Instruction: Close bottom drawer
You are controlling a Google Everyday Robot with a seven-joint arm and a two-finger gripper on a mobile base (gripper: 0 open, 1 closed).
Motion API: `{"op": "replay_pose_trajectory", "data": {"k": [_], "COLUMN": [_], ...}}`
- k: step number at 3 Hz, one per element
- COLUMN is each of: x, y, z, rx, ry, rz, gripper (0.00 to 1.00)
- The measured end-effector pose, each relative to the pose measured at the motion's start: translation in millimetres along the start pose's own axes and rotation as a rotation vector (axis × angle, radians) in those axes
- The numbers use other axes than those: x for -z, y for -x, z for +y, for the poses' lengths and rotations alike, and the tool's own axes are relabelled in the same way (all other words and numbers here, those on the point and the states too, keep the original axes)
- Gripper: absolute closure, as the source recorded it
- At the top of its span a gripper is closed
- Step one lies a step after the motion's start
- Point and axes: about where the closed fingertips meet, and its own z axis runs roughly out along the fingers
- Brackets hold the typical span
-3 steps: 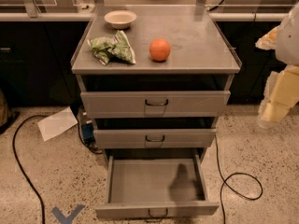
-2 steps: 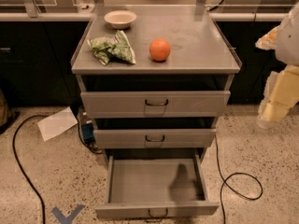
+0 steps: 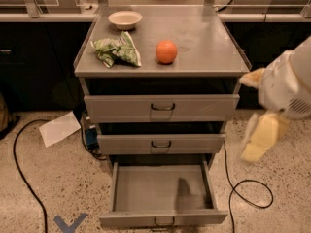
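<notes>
The grey metal bottom drawer (image 3: 163,188) stands pulled far out at the foot of the cabinet, below the middle drawer (image 3: 161,143). The white-and-yellow gripper (image 3: 260,135) hangs right of the cabinet, apart from it; it is open. A round orange fruit (image 3: 166,51) sits on the grey worktop (image 3: 204,38).

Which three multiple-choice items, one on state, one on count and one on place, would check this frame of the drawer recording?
1. The bottom drawer is: A shut; B removed; C pulled far out.
2. Things on the cabinet top: A one; B three; C five.
3. The hand is: A right of the cabinet, apart from it; B in the bottom drawer; C on the cabinet top.

Answers: 1 C, its tray shows well ahead of the middle drawer. 2 B, a bowl, a green bag and an orange. 3 A, it hangs beside the cabinet's right edge at drawer height.
</notes>
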Motion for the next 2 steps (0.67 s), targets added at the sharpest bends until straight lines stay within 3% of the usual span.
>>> {"op": "replay_pose_trajectory", "data": {"k": [2], "x": [-115.0], "y": [-6.4], "z": [71.7], "rx": [-0.031], "ry": [0.051], "rz": [-0.132], "gripper": [0.0]}}
